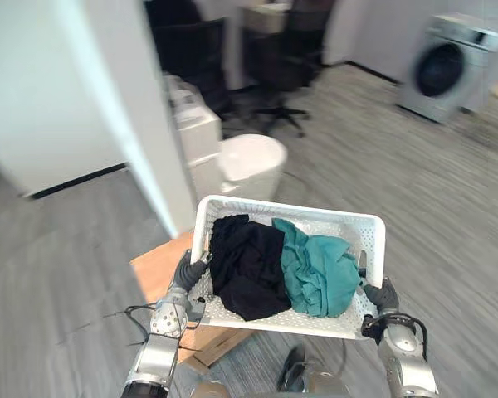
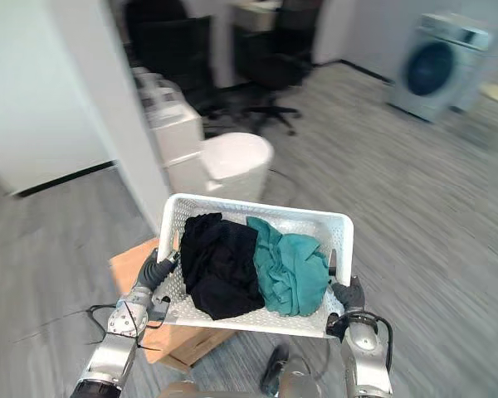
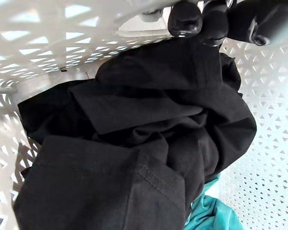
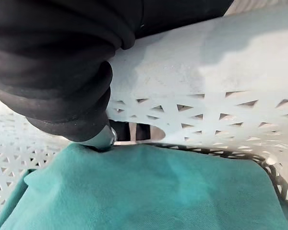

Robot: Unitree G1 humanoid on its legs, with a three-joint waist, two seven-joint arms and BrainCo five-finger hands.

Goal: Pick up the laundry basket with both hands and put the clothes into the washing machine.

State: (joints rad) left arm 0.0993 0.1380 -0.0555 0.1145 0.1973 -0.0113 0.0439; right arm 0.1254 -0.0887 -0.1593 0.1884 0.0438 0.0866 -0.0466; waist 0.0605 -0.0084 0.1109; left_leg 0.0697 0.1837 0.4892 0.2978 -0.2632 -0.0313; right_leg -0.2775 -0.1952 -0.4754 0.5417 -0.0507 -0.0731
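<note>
I hold a white perforated laundry basket (image 1: 332, 220) in the air in front of me. A black garment (image 1: 245, 265) lies in its left half and a teal garment (image 1: 319, 269) in its right half. My left hand (image 1: 185, 272) is curled over the basket's left rim, its dark fingertips (image 3: 185, 19) reaching inside above the black cloth (image 3: 134, 143). My right hand (image 1: 382, 296) is curled over the right rim, its thumb (image 4: 72, 110) pressing down beside the teal cloth (image 4: 144, 191). The washing machine (image 1: 448, 62) stands far off at the upper right, its round door dark.
A wooden box (image 1: 162, 269) sits on the floor under the basket's left side. A white round bin (image 1: 251, 162) and white cabinet (image 1: 195, 124) stand beyond the basket beside a white wall corner (image 1: 124, 108). Black office chairs (image 1: 278, 66) stand further back. Grey floor stretches toward the machine.
</note>
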